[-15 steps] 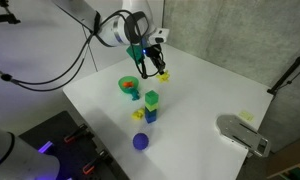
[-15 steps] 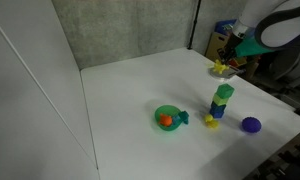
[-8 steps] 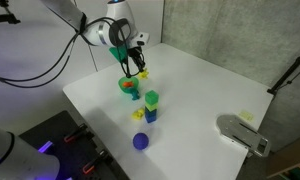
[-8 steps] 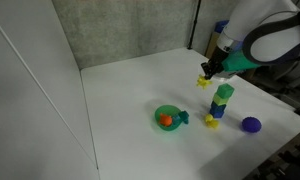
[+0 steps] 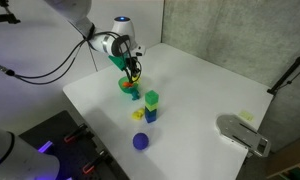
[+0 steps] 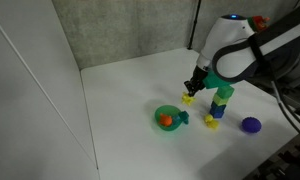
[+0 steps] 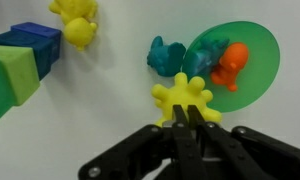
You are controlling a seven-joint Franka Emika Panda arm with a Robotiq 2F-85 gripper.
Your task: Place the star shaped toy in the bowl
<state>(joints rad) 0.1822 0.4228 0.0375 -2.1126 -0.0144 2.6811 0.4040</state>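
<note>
My gripper (image 7: pixel 186 117) is shut on the star shaped toy (image 7: pixel 184 98), a pale-yellow spiky piece held in the air just beside the green bowl (image 7: pixel 258 52). In an exterior view the gripper (image 6: pixel 189 95) carries the star (image 6: pixel 188 99) a little above and to the right of the bowl (image 6: pixel 168 117). In an exterior view the gripper (image 5: pixel 133 76) hangs right over the bowl (image 5: pixel 127 87). An orange toy (image 7: pixel 229 66) lies in the bowl, and a teal toy (image 7: pixel 166 55) lies at its rim.
A stack of green and blue blocks (image 6: pixel 221 101) stands close to the right of the gripper; it also shows in the wrist view (image 7: pixel 20 62). A deeper-yellow piece (image 7: pixel 76 20) lies by the stack. A blue ball (image 6: pixel 251 125) lies near the table's edge.
The gripper has carried the star from the far side of the table toward the bowl and lowered it partway, still well above the bowl's rim.
</note>
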